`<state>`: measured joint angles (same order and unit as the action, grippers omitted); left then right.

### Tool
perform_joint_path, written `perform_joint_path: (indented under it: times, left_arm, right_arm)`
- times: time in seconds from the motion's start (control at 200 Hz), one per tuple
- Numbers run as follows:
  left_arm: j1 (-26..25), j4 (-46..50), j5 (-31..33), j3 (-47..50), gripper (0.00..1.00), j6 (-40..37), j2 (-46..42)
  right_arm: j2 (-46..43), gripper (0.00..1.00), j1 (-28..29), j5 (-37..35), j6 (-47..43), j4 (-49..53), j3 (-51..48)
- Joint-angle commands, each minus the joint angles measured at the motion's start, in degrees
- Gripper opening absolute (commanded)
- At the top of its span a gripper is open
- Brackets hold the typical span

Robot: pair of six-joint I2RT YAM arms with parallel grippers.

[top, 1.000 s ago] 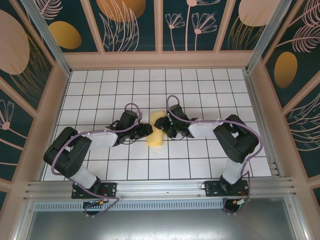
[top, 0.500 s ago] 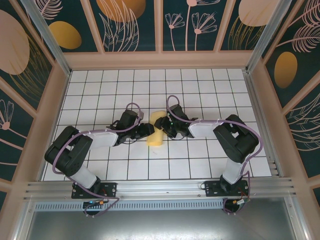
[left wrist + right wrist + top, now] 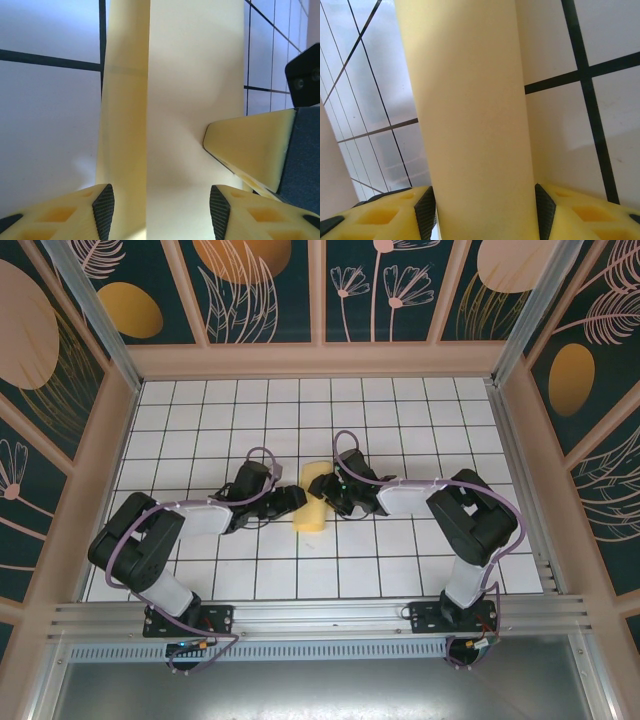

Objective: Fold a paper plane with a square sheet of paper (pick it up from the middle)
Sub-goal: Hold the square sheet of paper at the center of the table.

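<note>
While on table (image 3: 200,400), paper (image 3: 312,512) between left gripper (image 3: 296,500) and right gripper (image 3: 331,491)

We show a pale yellow sheet of paper (image 3: 313,502) at centre frame on a white worktop (image 3: 200,410) ruled with a black grid; the walls (image 3: 270,300) above are dark teal with peach leaf outlines and orange ovals.

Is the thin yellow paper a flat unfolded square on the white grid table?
No, the top view shows the yellow paper folded into a narrow strip.
</note>
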<state>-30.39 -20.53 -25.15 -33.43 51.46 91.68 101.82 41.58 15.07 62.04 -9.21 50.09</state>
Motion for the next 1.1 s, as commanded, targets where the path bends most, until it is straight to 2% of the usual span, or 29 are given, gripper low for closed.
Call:
perform_joint_path:
  times: [0.0,0.135,0.42,0.5,0.555,0.681,1.091]
  left_arm:
    - [1.19,-7.65,-6.36,1.26,0.54,2.38,1.37]
    - [1.33,-10.40,-9.01,1.36,0.50,3.44,2.80]
    - [1.52,-9.11,-8.21,1.22,0.43,2.97,3.71]
    - [1.54,-7.36,-6.95,0.80,0.44,2.40,3.26]
    - [1.52,-6.23,-6.03,0.67,0.49,2.01,2.86]
    - [1.65,-5.39,-4.99,0.83,0.54,2.14,2.53]
    - [1.65,-9.03,-9.52,0.83,0.50,3.23,5.42]
  right_arm:
    - [-1.11,0.57,-0.19,1.10,0.09,-1.16,-0.63]
    - [-1.11,0.57,-0.19,0.97,0.11,-1.17,-0.71]
    - [-1.21,0.57,-0.28,1.00,0.01,-1.23,-0.69]
    - [-1.19,0.57,-0.27,0.95,0.04,-1.16,-0.69]
    - [-1.26,0.57,-0.28,0.93,-0.05,-1.19,-0.70]
    - [-1.30,0.55,-0.28,1.01,-0.17,-1.29,-0.73]
    - [-1.17,0.55,-0.40,1.30,-0.14,-1.43,-0.64]
